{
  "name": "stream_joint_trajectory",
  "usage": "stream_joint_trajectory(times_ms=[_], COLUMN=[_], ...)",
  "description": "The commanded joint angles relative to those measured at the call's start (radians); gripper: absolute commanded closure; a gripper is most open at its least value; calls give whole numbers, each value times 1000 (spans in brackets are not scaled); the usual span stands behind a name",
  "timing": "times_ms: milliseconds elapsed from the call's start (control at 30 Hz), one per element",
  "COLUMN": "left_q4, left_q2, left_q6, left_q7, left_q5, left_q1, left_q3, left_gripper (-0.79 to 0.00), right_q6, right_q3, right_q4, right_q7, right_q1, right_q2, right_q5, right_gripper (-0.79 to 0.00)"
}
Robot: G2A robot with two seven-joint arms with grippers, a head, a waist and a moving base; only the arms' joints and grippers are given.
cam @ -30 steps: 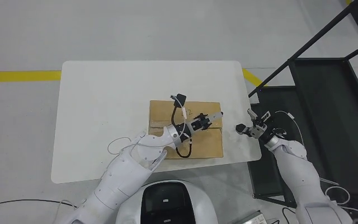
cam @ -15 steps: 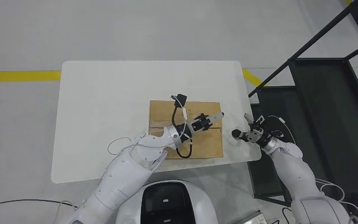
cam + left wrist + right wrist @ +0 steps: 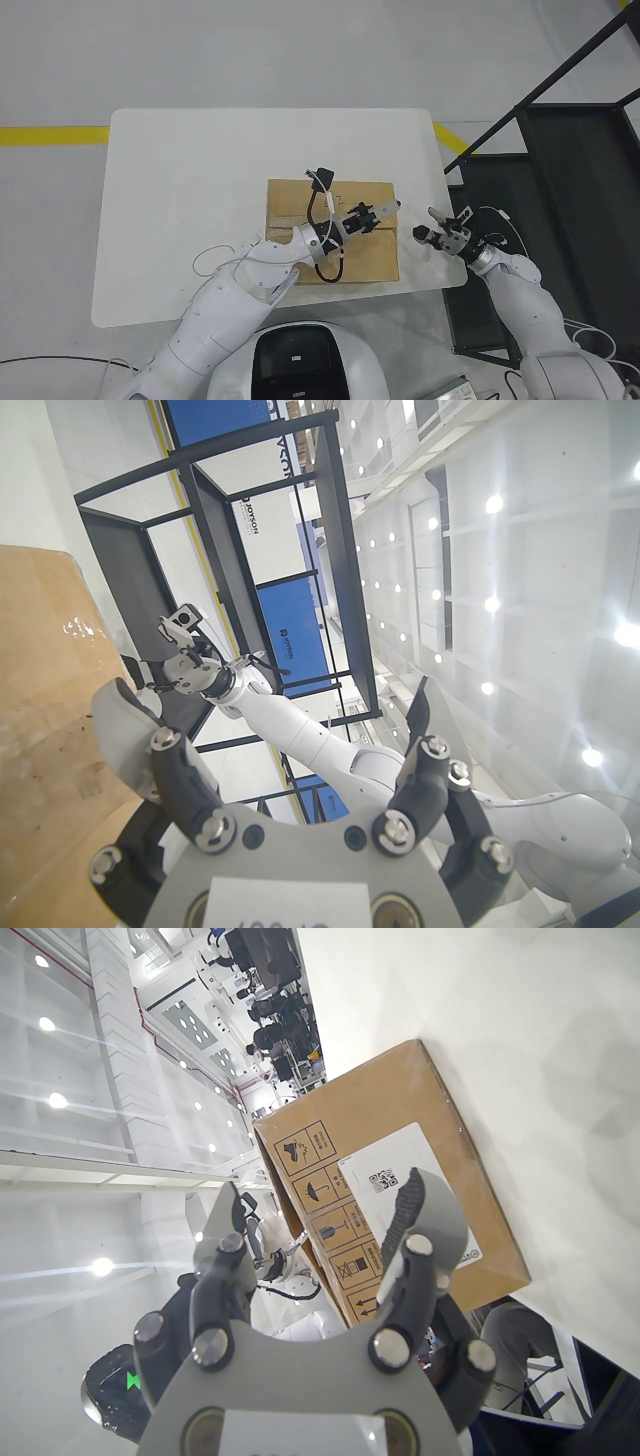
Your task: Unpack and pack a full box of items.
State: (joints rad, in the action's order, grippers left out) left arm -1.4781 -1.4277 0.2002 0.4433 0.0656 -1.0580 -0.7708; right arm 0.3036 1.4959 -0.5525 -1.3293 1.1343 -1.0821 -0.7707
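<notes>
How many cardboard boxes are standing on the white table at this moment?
1. The box sits near the table's robot-side edge, toward the right, with the left gripper over its top and the right gripper beside its end. None seems hidden.

One box point(image 3: 285, 200), one table point(image 3: 180, 200)

Closed box point(image 3: 370, 262), contents unseen
The left gripper point(image 3: 388, 208) and its arm cover part of the box top; a finger point(image 3: 420, 1213) of the right gripper point(image 3: 322, 1183) hides part of the label point(image 3: 380, 1153).

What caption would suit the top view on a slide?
Cardboard box on a white table, left arm over it, right arm beside.
</notes>
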Motion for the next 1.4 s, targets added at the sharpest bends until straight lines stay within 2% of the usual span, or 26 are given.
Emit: stream_joint_trajectory(times_ms=[0, 167, 333, 467, 867, 1367], left_q4=[0, 0, 0, 0, 3, 164], left_q2=[0, 0, 0, 0, -1, -55], left_q6=[0, 0, 0, 0, -14, -19], left_q7=[0, 0, 0, 0, -11, -7], left_q5=[0, 0, 0, 0, -4, 54], left_q1=[0, 0, 0, 0, -5, 98], left_q3=[0, 0, 0, 0, -1, 66], left_gripper=[-785, -785, -785, -785, -785, -785], right_q6=[0, -48, -83, -98, -113, -82], right_q3=[0, -30, -68, -85, -193, -253], right_q4=[0, -53, -94, -113, -103, -16], right_q7=[0, 49, 55, 28, 14, 5], right_q1=[0, 34, 54, 58, 1, -68], right_q2=[0, -4, -10, -18, -66, -100], right_q5=[0, 50, 98, 78, 57, 54], right_gripper=[0, 0, 0, 0, 0, 0])
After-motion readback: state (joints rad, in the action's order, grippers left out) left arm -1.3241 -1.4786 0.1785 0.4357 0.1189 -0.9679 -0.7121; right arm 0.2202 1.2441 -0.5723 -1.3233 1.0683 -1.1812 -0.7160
